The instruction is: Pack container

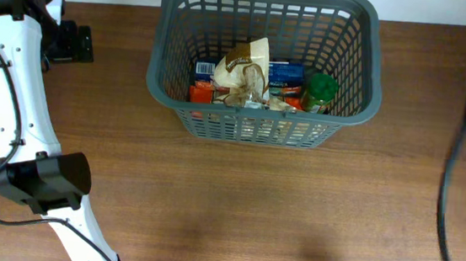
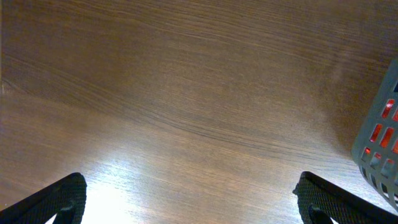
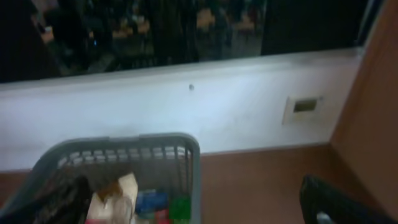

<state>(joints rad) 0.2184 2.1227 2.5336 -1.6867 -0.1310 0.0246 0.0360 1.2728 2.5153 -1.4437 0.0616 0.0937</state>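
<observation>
One basket (image 1: 254, 129), one tan bag (image 1: 246, 74), one green-capped jar (image 1: 319, 89); boxes (image 1: 287, 73) too hidden to count

overhd top-down; L wrist near table (image 2: 186, 93); R wrist level; shared: container (image 1: 258, 129)

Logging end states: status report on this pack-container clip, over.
Left gripper open, empty, over bare table. Right gripper open, empty. Basket upright, groceries inside. Nothing blocking its mouth.

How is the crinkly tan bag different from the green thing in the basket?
The tan bag is crumpled and pale; the green thing is bright green. The tan bag sits in the middle and looks bigger; the green thing sits at the right end. Both are inside the grey basket.
</observation>
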